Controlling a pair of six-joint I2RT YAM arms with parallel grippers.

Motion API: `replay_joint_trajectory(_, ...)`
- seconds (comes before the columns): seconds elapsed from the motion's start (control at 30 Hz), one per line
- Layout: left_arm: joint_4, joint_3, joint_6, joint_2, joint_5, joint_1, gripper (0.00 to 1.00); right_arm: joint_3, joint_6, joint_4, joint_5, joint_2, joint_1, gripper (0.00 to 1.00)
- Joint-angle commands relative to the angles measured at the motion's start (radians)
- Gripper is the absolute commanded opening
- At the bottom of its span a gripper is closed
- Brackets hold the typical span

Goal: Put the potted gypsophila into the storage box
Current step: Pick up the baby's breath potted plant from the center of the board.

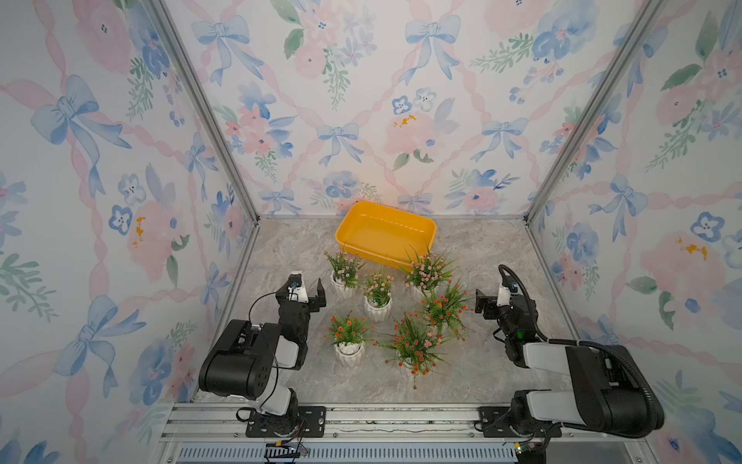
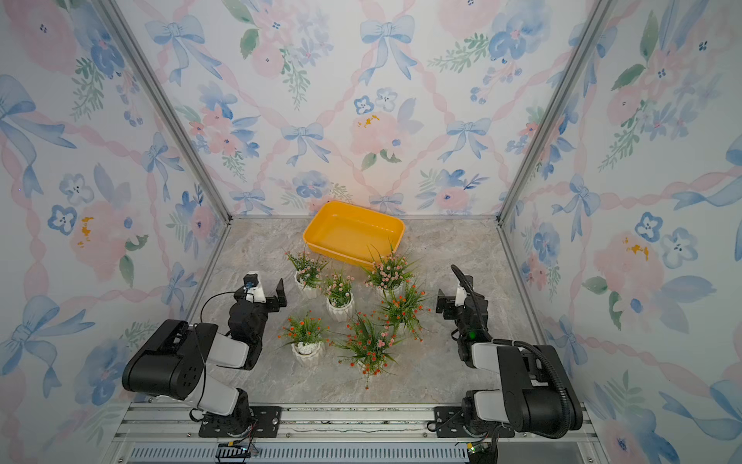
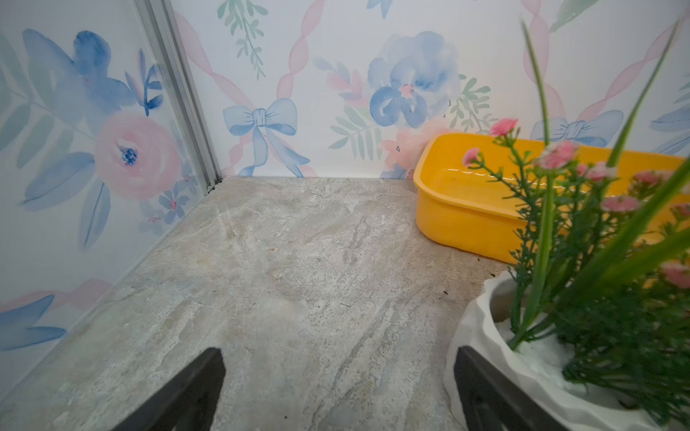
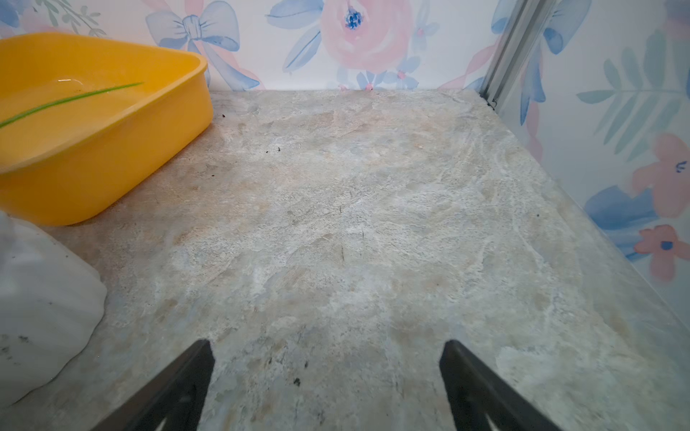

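1. Marbled worktop [image 1: 473, 249] carries one yellow storage box [image 1: 385, 231].
2. Six potted gypsophila [image 1: 377, 290], three pink, three orange-red, stand just outside its near rim.
3. Left fingers [image 3: 179, 395] and right fingers [image 4: 474, 388] spread wide, holding nothing.

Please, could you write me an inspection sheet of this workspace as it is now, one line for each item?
Surface: marble-look tabletop, with a few dark specks.
Job's things: yellow storage box at the back, empty. Three pink pots and three orange-red pots are on the tabletop in front of it, none inside.
Clutter: nothing seen.
Pincers: left pincer open and empty, one finger next to a pink pot, contact unclear. Right pincer open and empty, over bare tabletop.
Cables: thin black cable loops at the left arm; ribbed black hose runs along the right arm.
Surroundings: floral wallpaper walls, aluminium frame posts, slotted rail at the front.
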Motion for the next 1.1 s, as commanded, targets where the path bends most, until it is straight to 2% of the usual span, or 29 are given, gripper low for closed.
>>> replay_joint_trajectory(0.0, 0.023, 0.014, 0.007, 0.003, 0.008, 0.008, 0.98, 0.022, -0.005, 0.036, 0.012, 0.029, -0.009, 0.97)
replay_joint_trajectory(0.87, 0.021, 0.015, 0.011, 0.002, 0.014, 0.007, 0.98, 0.021, -0.005, 0.036, 0.017, 0.028, -0.010, 0.97)
replay_joint_trajectory(0.97, 0.008, 0.010, 0.019, -0.038, 0.019, 0.001, 0.98, 0.066, 0.015, -0.081, 0.109, -0.017, 0.002, 0.97)
replay_joint_trajectory(1.07, -0.115, 0.019, 0.021, -0.162, 0.022, 0.001, 0.98, 0.166, 0.032, -0.326, 0.130, -0.104, -0.010, 0.97)
